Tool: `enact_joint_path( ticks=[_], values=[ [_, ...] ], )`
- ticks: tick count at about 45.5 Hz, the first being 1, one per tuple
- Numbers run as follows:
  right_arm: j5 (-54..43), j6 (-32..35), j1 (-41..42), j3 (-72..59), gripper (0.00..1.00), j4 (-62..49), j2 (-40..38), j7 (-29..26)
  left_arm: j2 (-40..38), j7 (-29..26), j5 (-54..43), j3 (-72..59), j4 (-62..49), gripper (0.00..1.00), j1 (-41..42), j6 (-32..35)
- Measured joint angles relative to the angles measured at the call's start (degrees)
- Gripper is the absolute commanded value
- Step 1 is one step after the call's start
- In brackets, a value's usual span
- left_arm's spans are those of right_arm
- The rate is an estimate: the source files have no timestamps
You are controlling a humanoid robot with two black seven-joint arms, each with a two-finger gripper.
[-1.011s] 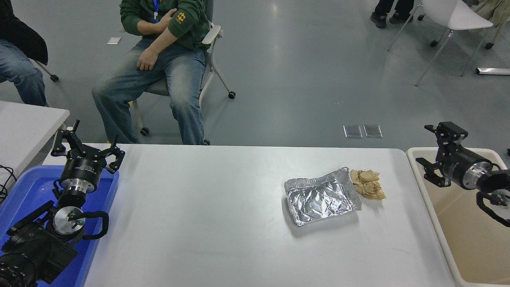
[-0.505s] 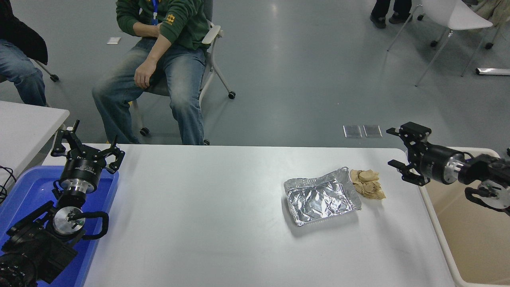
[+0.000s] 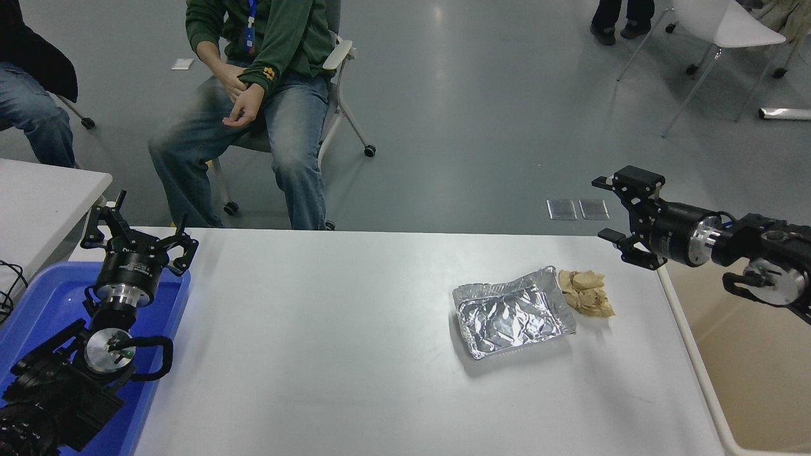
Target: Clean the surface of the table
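The table surface [image 3: 329, 354] is a wide white top. On its right half lies a crumpled silver foil tray [image 3: 512, 312], and a wad of brown paper [image 3: 587, 294] rests against the tray's right end. My right gripper [image 3: 607, 210] is open and empty, hovering above the table's far right corner, up and to the right of the brown wad. My left gripper [image 3: 135, 229] is open and parked at the far left, over the blue tray.
A blue plastic tray [image 3: 38, 304] sits under the left arm. A beige bin [image 3: 754, 354] stands off the table's right end. A smaller white table [image 3: 38, 196] is at the far left. A seated person [image 3: 253, 107] faces the far edge.
My right gripper has swung left and up, from over the beige bin to above the table's far right corner. The seated person has shifted their arms. The left arm has not moved.
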Motion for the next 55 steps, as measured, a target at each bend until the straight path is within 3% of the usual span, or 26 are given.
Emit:
enact_joint_path(
  ticks=[12,22,44,55],
  values=[
    [2.6,-3.1,-10.1,16.4,0.99,-2.6,5.8,2.4,0.0,0.0,0.0,0.0,0.0,1.00,0.0,0.0],
    [3.3,-3.9,-13.0,22.7,0.99,-8.3,9.4,4.4,0.0,0.0,0.0,0.0,0.0,1.00,0.0,-0.1],
    [3.6,-3.9,-14.1,25.6,0.99,-12.2,11.5,5.9,0.0,0.0,0.0,0.0,0.0,1.00,0.0,0.0],
    [0.5,-3.6,-11.0,19.9,0.99,-11.5,11.0,5.7,0.0,0.0,0.0,0.0,0.0,1.00,0.0,0.0]
  ],
)
